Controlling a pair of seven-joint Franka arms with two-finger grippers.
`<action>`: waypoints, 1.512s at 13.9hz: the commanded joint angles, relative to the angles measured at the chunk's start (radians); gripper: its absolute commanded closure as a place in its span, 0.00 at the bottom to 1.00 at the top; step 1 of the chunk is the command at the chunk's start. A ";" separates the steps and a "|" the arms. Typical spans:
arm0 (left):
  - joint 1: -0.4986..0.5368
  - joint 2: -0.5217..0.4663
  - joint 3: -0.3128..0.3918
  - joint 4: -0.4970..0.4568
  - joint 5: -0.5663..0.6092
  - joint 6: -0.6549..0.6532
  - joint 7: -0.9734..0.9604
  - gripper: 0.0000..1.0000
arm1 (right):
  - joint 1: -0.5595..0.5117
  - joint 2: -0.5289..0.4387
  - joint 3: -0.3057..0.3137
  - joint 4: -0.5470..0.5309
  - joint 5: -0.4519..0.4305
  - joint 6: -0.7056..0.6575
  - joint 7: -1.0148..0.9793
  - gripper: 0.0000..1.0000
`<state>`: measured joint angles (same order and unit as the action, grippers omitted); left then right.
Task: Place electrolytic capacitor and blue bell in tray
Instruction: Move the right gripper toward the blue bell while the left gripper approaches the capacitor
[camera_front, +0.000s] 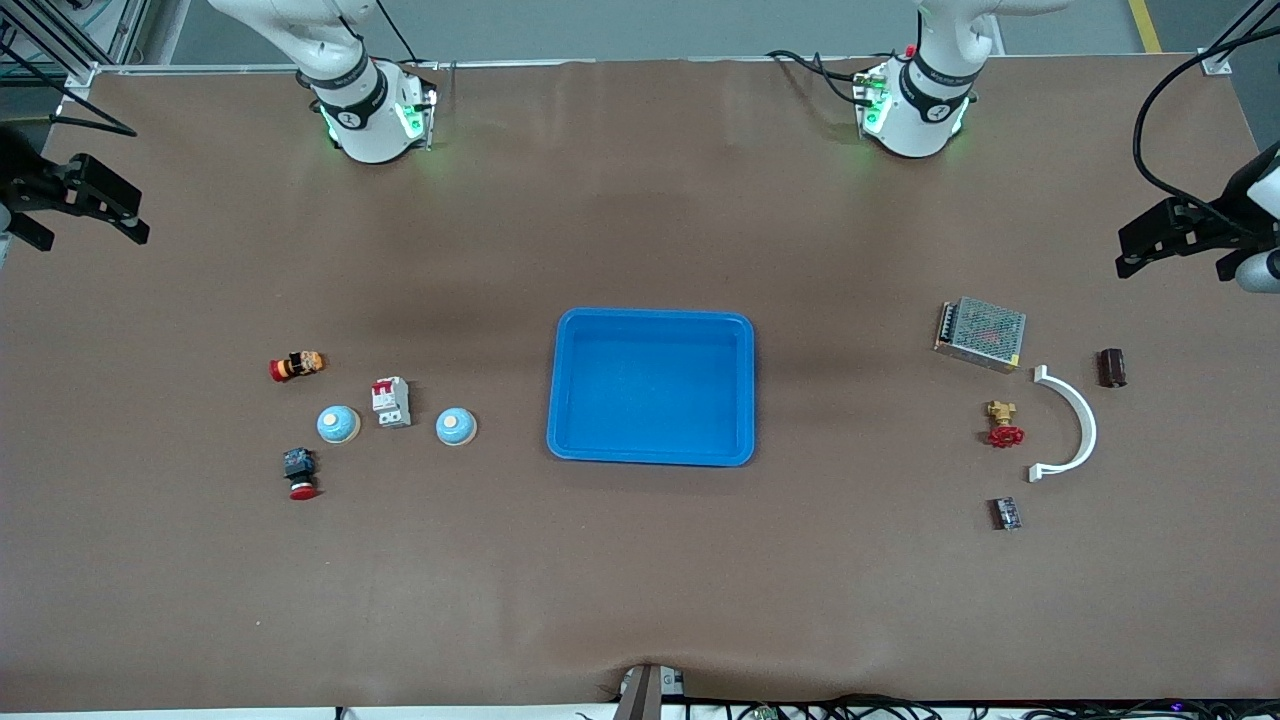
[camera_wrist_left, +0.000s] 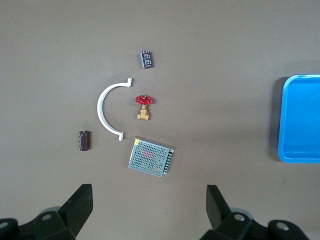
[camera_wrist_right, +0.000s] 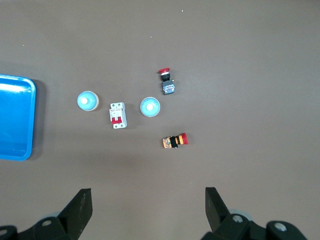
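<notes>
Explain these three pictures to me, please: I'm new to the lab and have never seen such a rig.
Two robot arms stand at a brown table. One picture looks down from across it; the other two come from cameras on each arm's wrist. The left gripper hangs open over a dark capacitor, a mesh-covered metal box, a white curved bracket and a red-handled valve. The right gripper hangs open over two blue bells, a circuit breaker and two red-capped push buttons. The blue tray sits midway. Nothing is held.
</notes>
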<state>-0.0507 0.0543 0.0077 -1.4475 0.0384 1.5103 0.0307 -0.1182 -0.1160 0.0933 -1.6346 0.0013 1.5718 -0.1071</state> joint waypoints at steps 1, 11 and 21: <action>0.000 -0.004 0.002 0.013 -0.014 -0.016 0.003 0.00 | 0.003 0.004 -0.003 0.012 -0.003 -0.012 -0.006 0.00; 0.040 -0.005 0.005 0.006 -0.132 -0.036 0.009 0.00 | 0.011 0.108 -0.003 0.012 0.002 0.054 0.004 0.00; 0.028 0.047 0.002 -0.007 -0.074 -0.024 -0.065 0.00 | 0.103 0.283 -0.003 -0.002 0.003 0.201 0.118 0.00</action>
<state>-0.0213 0.0848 0.0131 -1.4589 -0.0775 1.4863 -0.0231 -0.0396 0.1431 0.0943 -1.6413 0.0014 1.7482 -0.0290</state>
